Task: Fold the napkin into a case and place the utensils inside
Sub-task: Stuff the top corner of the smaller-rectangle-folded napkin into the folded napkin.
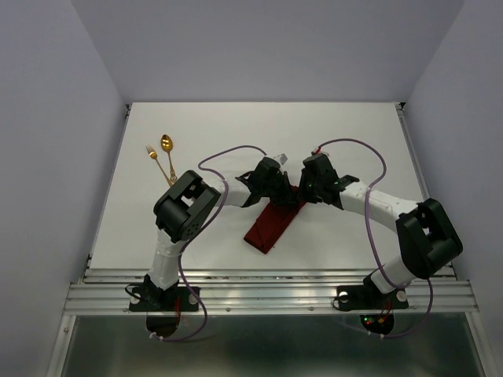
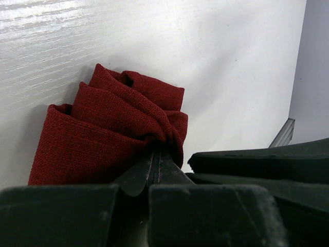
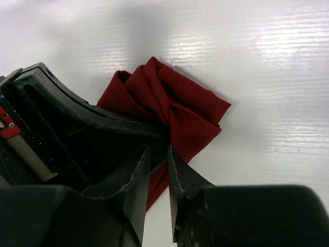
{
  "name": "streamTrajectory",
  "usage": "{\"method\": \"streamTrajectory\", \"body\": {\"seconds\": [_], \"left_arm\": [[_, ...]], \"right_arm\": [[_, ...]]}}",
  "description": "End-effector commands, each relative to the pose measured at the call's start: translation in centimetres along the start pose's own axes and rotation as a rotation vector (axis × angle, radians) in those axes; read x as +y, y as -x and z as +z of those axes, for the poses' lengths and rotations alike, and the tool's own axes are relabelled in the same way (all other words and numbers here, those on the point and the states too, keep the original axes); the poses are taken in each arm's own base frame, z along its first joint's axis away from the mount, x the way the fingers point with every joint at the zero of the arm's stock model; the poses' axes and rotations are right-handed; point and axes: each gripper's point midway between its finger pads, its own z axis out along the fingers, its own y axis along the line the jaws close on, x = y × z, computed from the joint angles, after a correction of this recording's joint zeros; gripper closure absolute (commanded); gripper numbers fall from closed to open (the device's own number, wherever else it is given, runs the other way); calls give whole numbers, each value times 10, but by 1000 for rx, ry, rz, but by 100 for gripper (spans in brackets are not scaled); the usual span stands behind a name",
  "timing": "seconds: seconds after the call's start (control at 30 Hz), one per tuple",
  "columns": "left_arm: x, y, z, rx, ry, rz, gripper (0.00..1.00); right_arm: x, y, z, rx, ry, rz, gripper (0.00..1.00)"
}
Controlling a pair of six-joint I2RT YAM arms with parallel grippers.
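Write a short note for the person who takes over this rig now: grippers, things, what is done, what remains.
Left gripper: shut, pinching the far end of the napkin.
Right gripper: jaws slightly apart at the same end.
The napkin is a narrow folded strip, mid-table; spoon and fork lie at the far left of the table.
Done: folding, mostly. Left: slide both utensils inside.

walls: pale lavender | table: white, glossy | near edge: metal rail

Both arms bent inward, wrists pitched down, tips nearly meeting. Left gripper pinched closed; right gripper jaws slightly parted.
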Motion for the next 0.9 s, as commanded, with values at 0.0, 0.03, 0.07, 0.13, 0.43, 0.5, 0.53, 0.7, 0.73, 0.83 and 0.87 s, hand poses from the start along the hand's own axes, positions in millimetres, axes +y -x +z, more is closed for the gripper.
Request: {"method": "streamTrajectory", "body": {"seconds": [0.0,0.03,0.07,0.13,0.43,0.5,0.53,0.7,0.73,0.83,0.87], "left_arm": [[6,-3,2,0,19,13,100],[6,-3,2,0,19,12,100],[6,-3,2,1,20,11,100],[6,-3,2,-1,18,14,100],[5,-2,0,-4,17,15,100],[4,-2,0,-6,15,16,100],[3,-1,0,-8,11,17,100],[4,-3,0,-3,15,17,100],[4,-2,0,-4,14,17,100],[6,-4,1,2,16,15,100],[7,-4,2,2,18,15,100]], "right_arm": [[0,13,-3,-50,-35,-8,74],[-1,13,-3,-49,-40,-9,74],[-2,14,-2,-51,-47,-11,74],[-4,13,0,-45,-59,-18,74],[-4,8,8,-11,-66,-35,83],[-3,7,9,-7,-63,-37,87],[-3,6,9,-3,-63,-39,90],[4,15,1,-38,-29,-28,99],[6,17,-1,-44,-15,-26,99],[18,25,-13,-72,48,-22,99],[22,26,-15,-76,65,-21,99]]}}
